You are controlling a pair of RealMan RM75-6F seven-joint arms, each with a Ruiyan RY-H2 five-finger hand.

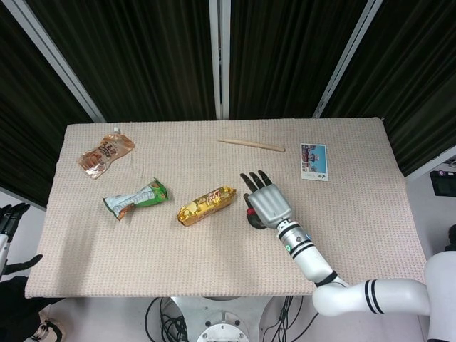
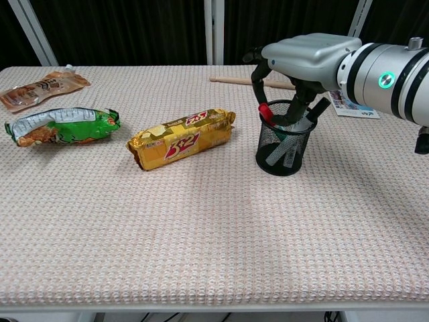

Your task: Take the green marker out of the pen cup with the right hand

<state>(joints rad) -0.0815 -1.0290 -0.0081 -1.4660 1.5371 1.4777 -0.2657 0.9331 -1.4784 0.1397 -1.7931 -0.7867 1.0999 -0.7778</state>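
Note:
A black mesh pen cup (image 2: 284,149) stands right of the table's middle, partly covered by my hand in the head view (image 1: 253,220). A red-capped marker (image 2: 265,110) leans against its left rim, and white markers show through the mesh. A small green bit (image 2: 281,136) shows inside the cup; I cannot tell how the green marker lies. My right hand (image 2: 305,58) hovers over the cup with its fingers (image 2: 303,102) dipping inside the right rim and the thumb down at the left rim. Nothing is visibly held. My left hand (image 1: 10,219) hangs off the table's left edge, fingers apart.
A yellow snack pack (image 2: 182,137) lies just left of the cup. Further left are a green wrapper (image 2: 64,125) and a brown pouch (image 2: 40,89). A wooden stick (image 2: 231,80) lies behind the cup, and a photo card (image 1: 314,162) sits at the back right.

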